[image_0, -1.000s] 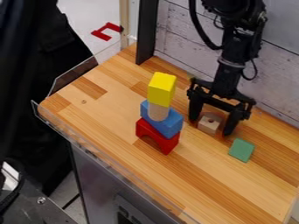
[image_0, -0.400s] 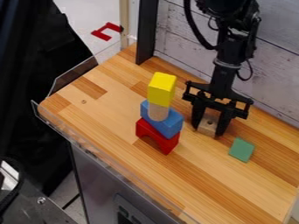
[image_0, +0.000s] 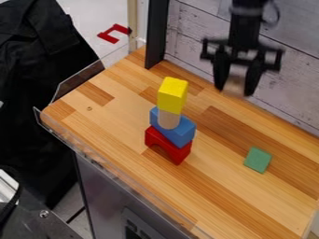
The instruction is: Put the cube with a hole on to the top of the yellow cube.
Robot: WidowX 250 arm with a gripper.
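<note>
The gripper [image_0: 235, 86] hangs at the upper right, raised well off the table in front of the white plank wall. Its two fingers are closed on the wooden cube with a hole [image_0: 234, 85], which is partly covered by them; the hole cannot be made out. To the left and lower down stands the yellow cube [image_0: 172, 95], topmost on a stack. Beneath it come a wooden cylinder [image_0: 168, 119], a blue block [image_0: 177, 131] and a red arch [image_0: 167, 145]. Nothing rests on the yellow cube.
A green block [image_0: 257, 159] lies on the wooden table [image_0: 124, 126] to the right of the stack. A black post [image_0: 157, 35] rises at the back edge, and clear panels line the left edge. A red piece [image_0: 114, 33] lies beyond the table.
The gripper has closed on the wooden cube and risen from the table with it, up toward the wall. The stack and the green block have kept their places.
</note>
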